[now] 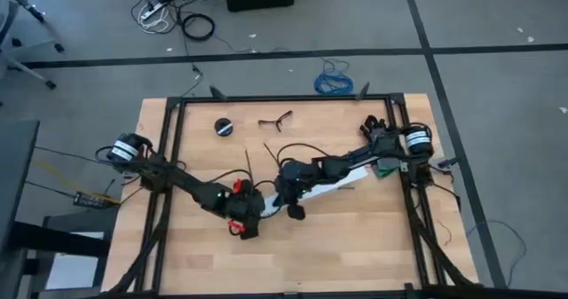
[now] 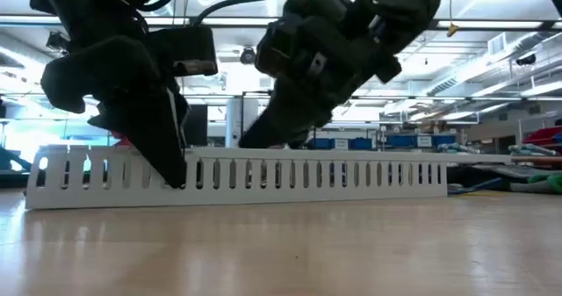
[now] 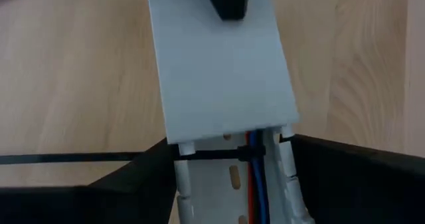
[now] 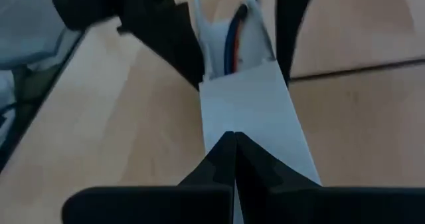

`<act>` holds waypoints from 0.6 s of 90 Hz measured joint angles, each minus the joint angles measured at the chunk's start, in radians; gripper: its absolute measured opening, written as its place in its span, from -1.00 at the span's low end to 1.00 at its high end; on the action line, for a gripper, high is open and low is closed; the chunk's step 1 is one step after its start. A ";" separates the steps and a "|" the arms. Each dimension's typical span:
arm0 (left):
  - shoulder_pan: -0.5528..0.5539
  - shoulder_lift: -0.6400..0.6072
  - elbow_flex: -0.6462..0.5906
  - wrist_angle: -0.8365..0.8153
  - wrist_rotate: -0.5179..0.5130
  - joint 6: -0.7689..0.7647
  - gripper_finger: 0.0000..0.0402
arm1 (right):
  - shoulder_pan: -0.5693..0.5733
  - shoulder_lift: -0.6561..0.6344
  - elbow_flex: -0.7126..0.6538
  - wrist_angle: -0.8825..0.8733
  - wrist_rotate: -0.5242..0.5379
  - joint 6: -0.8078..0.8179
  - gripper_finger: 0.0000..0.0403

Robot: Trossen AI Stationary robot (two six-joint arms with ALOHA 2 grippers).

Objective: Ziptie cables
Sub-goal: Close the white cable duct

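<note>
Cables (image 3: 255, 164), red and blue among them, lie inside the white slotted strip (image 2: 263, 175) at the middle of the wooden tabletop (image 1: 355, 246), showing only at the strip's open end, where the flat white cover (image 3: 222, 71) stops. A thin black tie (image 3: 80, 158) crosses that open end, running over the wires and out to one side across the wood. The left gripper (image 1: 247, 215) is down at this end of the strip, its dark fingers (image 3: 358, 177) spread apart on either side of the channel, not clenched on anything I can make out. The right gripper (image 1: 293, 201) sits over the covered part just beside it, fingertips (image 4: 229, 159) pressed together and resting on top of the cover. From table height, both arms come down onto the strip close together. Farther back on the tabletop, well apart from the action, lie a small black round piece (image 1: 224, 127) and a pair of glasses (image 1: 276, 120).
</note>
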 joint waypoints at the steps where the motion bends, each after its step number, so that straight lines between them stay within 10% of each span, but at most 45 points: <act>1: 0.000 0.000 0.000 0.000 0.000 0.000 0.21 | 0.000 0.000 0.000 0.002 -0.003 0.001 -1.00; 54: 0.004 0.001 0.000 0.012 -0.016 0.016 0.28 | 0.006 -0.062 -0.005 0.040 -0.002 -0.008 -1.00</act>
